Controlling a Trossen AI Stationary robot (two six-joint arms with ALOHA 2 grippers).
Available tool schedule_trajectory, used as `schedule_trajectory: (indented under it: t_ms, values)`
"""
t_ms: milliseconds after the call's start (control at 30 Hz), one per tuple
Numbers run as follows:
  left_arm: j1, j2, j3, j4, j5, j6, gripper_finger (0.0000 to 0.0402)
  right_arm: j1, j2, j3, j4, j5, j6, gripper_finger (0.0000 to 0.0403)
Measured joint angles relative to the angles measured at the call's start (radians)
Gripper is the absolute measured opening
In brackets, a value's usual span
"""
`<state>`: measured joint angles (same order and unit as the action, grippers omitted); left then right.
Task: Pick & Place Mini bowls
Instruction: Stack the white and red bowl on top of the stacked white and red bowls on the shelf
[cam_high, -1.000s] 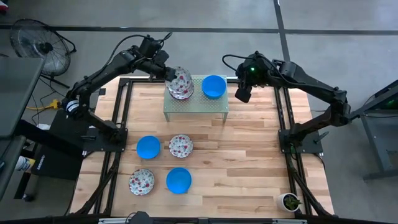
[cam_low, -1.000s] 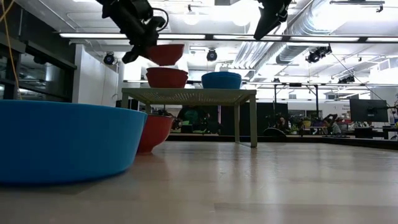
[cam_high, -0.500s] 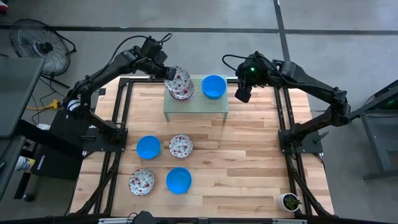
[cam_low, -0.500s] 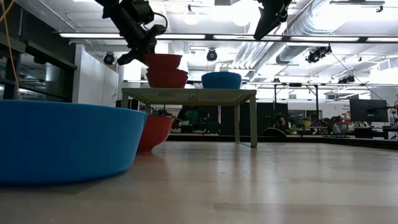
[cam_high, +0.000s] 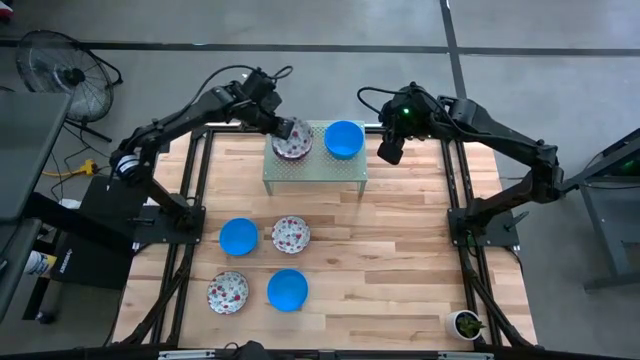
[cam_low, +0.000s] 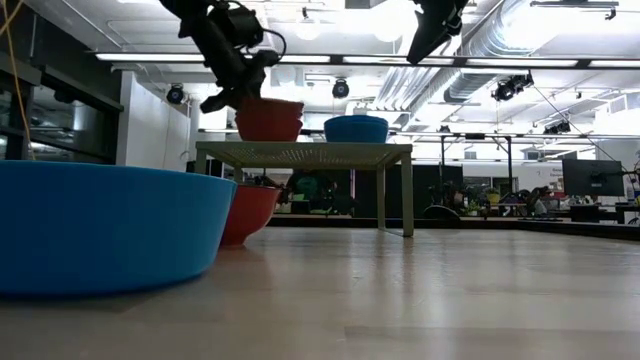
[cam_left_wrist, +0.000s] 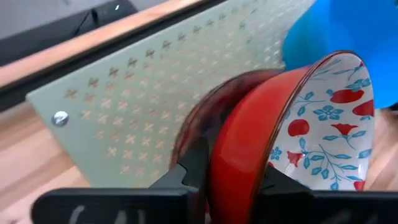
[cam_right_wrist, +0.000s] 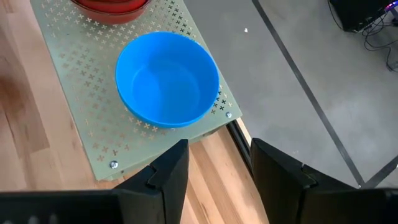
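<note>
On the pale green rack (cam_high: 316, 170) a floral mini bowl (cam_high: 293, 144), red outside, sits nested in a second red-sided bowl (cam_low: 268, 130). My left gripper (cam_high: 283, 128) is shut on the upper one. A blue mini bowl (cam_high: 344, 139) rests on its base on the rack's right part. My right gripper (cam_high: 388, 152) hangs open past the rack's right end, to the right of the blue bowl (cam_right_wrist: 166, 78), with nothing between its fingers. Two blue bowls (cam_high: 238, 237) and two floral bowls (cam_high: 290, 235) rest on the table nearer the front. My left gripper pinches the upper floral bowl's rim (cam_left_wrist: 239, 146), one finger on the red outer wall (cam_left_wrist: 194, 163) and one inside on the floral face. The fingers slant down from the table's far left. The bowl sits in the bowl under it on the rack.
The rack stands on legs at the table's far middle, with free wood under and around it. A black fan (cam_high: 62, 75) stands off the table at the far left. A small plant pot (cam_high: 466, 323) sits at the near right corner.
My left gripper has come down and a little toward the table's right and near edge with the floral bowl. The bowl hung tilted above the bowl on the rack and now sits nested in it. The gripper stays shut on its rim.
</note>
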<state>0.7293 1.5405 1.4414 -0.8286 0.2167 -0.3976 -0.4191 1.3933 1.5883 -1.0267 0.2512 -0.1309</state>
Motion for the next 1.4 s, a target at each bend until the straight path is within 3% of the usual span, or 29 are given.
schedule_trajectory:
  t_ms: [233,767,1167,1400]
  values:
    - [0.001,-0.004,0.002,0.018,0.011,0.009,0.0081,0.000,0.000,0.000,0.000,0.000,-0.005,0.0158]
    - [0.003,-0.007,0.022,-0.005,0.006,0.107,0.0092,0.000,0.000,0.000,-0.015,-0.001,-0.008,0.0158]
    - [0.003,-0.008,0.101,-0.026,-0.031,0.155,0.0211,0.000,0.000,0.000,-0.015,-0.009,-0.015,0.0158]
    - [0.003,-0.008,0.101,0.024,-0.045,0.255,0.0219,0.000,0.000,0.000,-0.016,-0.020,-0.015,0.0157]
